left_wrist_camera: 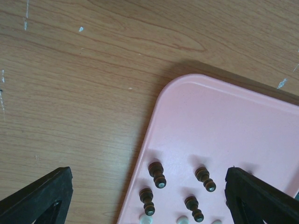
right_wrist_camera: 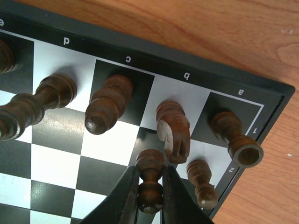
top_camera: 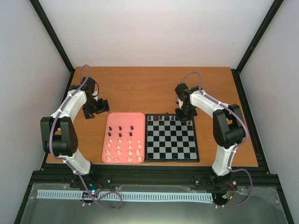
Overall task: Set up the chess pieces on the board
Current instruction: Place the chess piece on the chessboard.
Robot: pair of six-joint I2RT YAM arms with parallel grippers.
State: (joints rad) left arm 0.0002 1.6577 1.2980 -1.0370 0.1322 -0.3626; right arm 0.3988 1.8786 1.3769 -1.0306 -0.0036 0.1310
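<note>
The board (top_camera: 170,145) lies right of centre with several dark chess pieces (top_camera: 167,117) along its far row. In the right wrist view my right gripper (right_wrist_camera: 150,189) is shut on a dark pawn (right_wrist_camera: 150,164), held upright over the b2 square of the board (right_wrist_camera: 140,46), beside another pawn (right_wrist_camera: 202,183) and in front of the knight (right_wrist_camera: 173,130), rook (right_wrist_camera: 233,136) and bishop (right_wrist_camera: 108,106). My left gripper (left_wrist_camera: 149,186) is open and empty, above the bare table just left of the far left corner of the pink tray (left_wrist_camera: 224,121).
The pink tray (top_camera: 125,114) sits against the board's left edge and holds several dark pieces at the far end and several cream pieces (top_camera: 120,152) nearer. Bare wooden table (top_camera: 140,88) lies behind both. Black frame posts stand at the table's corners.
</note>
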